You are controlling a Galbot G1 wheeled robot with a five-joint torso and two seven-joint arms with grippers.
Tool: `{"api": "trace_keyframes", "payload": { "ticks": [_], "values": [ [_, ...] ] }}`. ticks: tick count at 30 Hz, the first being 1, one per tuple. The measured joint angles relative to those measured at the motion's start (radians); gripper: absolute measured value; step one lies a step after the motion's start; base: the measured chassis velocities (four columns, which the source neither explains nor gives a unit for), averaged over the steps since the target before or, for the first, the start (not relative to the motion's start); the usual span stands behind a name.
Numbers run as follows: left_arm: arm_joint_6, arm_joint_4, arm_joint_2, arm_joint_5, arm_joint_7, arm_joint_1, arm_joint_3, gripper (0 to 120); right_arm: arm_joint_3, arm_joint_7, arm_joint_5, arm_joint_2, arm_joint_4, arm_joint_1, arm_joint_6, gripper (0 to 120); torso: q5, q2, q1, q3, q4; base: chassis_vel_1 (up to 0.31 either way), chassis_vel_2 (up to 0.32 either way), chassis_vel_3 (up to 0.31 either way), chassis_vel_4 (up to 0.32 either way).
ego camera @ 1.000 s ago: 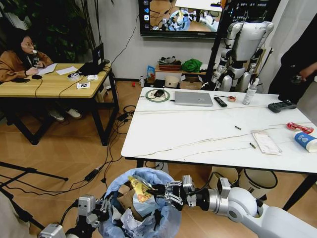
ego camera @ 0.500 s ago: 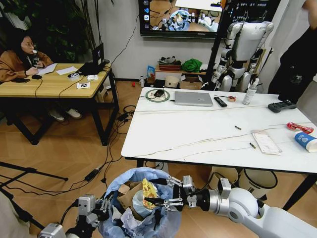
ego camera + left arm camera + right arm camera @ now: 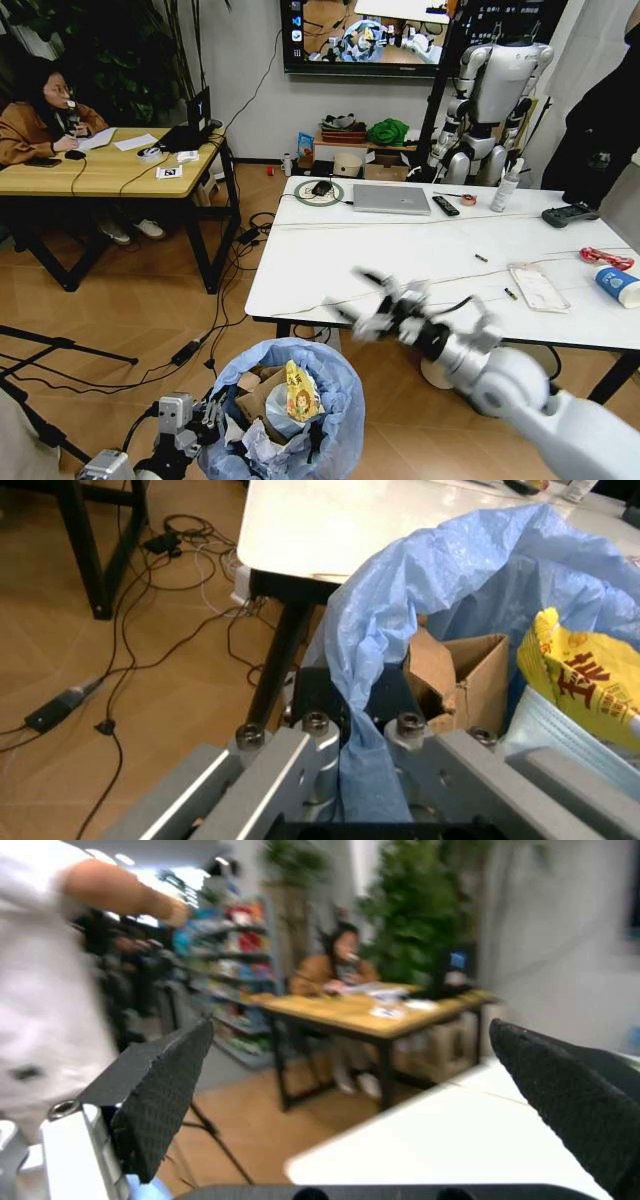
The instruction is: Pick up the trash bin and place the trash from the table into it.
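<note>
Trash bin, the small round one with a crinkly light-blue plastic bag puffing over its rim [image 3: 285, 410], sits low at about 6 o'clock in the head view, below the near edge of the big white marble-look bench with thin dark lines and black legs [image 3: 400, 270]. The left gripper [image 3: 195, 430] holds it at its 9 o'clock side. In the left wrist view the metal fingers [image 3: 320, 742] are clenched on the blue bag at the rim.

Some of the job looks done. Inside the bin lie a yellow snack wrapper [image 3: 300, 392], a brown cardboard piece [image 3: 455, 679], white tissues [image 3: 262, 445] and a light-blue face mask [image 3: 560, 724].

Some trash is left on the bench. Over at 3 o'clock there is a red snack wrapper [image 3: 605, 258], a blue-and-white paper cup lying down [image 3: 617, 285] and a clear flat plastic bag [image 3: 537, 286]. Two tiny dark bits [image 3: 481, 258] lie near the bag. I think these must go in too.

The right gripper [image 3: 385, 305] is up over the near edge of the bench, with nothing in it. Its black padded fingers [image 3: 160, 1095] are spread wide apart.

The grey laptop [image 3: 390, 199] and black remote [image 3: 445, 205] at 12 o'clock are not trash, so they can be left alone.
</note>
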State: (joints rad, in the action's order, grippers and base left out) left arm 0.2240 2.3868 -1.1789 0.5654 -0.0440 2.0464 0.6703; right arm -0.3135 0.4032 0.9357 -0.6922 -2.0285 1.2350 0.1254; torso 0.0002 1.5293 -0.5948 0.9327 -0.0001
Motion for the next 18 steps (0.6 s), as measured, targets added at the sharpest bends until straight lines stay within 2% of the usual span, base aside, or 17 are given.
{"api": "trace_keyframes", "payload": {
  "ticks": [2, 5, 7, 9, 10, 11, 13, 14, 16, 18],
  "values": [
    [-0.001, -0.004, 0.008, -0.001, 0.0, -0.01, -0.01, 0, -0.129, 0.049, 0.007, -0.021, 0.019, 0.084, -0.001, 100, -0.0004, 0.0, 0.0, 0.0, -0.0002, 0.0, 0.0, 0.0, 0.0],
    [-0.008, -0.024, 0.005, -0.021, -0.004, -0.023, -0.037, 0, -0.311, 0.089, -0.017, -0.112, 0.049, 0.205, 0.006, 100, 0.0002, 0.0, 0.0, 0.0, 0.0001, 0.0, 0.0, 0.0, 0.0],
    [-0.013, -0.03, 0.004, -0.025, -0.007, -0.024, -0.044, 0, -0.349, 0.095, -0.034, -0.134, 0.055, 0.234, 0.01, 100, 0.0, 0.0, 0.0, 0.0, 0.0002, 0.0, 0.0, 0.0, 0.0],
    [-0.024, -0.044, 0.009, -0.038, -0.017, -0.024, -0.053, 0, -0.449, 0.115, -0.096, -0.19, 0.064, 0.305, 0.023, 100, 0.0005, 0.0, 0.0, 0.0, 0.0, 0.0, 0.0, 0.0, 0.0],
    [-0.035, -0.056, 0.013, -0.051, -0.027, -0.027, -0.054, 0, -0.512, 0.128, -0.145, -0.231, 0.063, 0.352, 0.041, 100, -0.0005, 0.0, 0.0, 0.0, 0.0, 0.0, 0.0, 0.0, 0.0],
    [-0.039, -0.06, 0.013, -0.054, -0.03, -0.029, -0.054, 0, -0.53, 0.131, -0.159, -0.245, 0.062, 0.366, 0.045, 100, -0.0007, 0.0, 0.0, 0.0, 0.0, 0.0, 0.0, 0.0, 0.0],
    [-0.053, -0.075, 0.01, -0.057, -0.037, -0.033, -0.053, 0, -0.608, 0.161, -0.222, -0.346, 0.042, 0.437, 0.071, 100, -0.0004, 0.0, 0.0, 0.0, 0.0, 0.0, 0.0, 0.0, 0.0],
    [-0.053, -0.075, 0.01, -0.057, -0.037, -0.033, -0.053, 0, -0.608, 0.161, -0.222, -0.346, 0.042, 0.437, 0.071, 100, -0.0004, 0.0, 0.0, 0.0, 0.0, 0.0, 0.0, 0.0, 0.0],
    [-0.06, -0.088, 0.012, -0.054, -0.044, -0.037, -0.055, 0, -0.669, 0.192, -0.276, -0.507, 0.028, 0.484, 0.103, 100, 0.0, 0.0, 0.0, 0.0, -0.0001, 0.0, 0.0, 0.0, 0.0],
    [-0.06, -0.092, 0.02, -0.047, -0.044, -0.043, -0.054, 0, -0.7, 0.217, -0.305, -0.596, 0.027, 0.503, 0.131, 100, -0.0001, 0.0, 0.0, 0.0, -0.0004, 0.0, 0.0, 0.0, 0.0]
  ]
}}
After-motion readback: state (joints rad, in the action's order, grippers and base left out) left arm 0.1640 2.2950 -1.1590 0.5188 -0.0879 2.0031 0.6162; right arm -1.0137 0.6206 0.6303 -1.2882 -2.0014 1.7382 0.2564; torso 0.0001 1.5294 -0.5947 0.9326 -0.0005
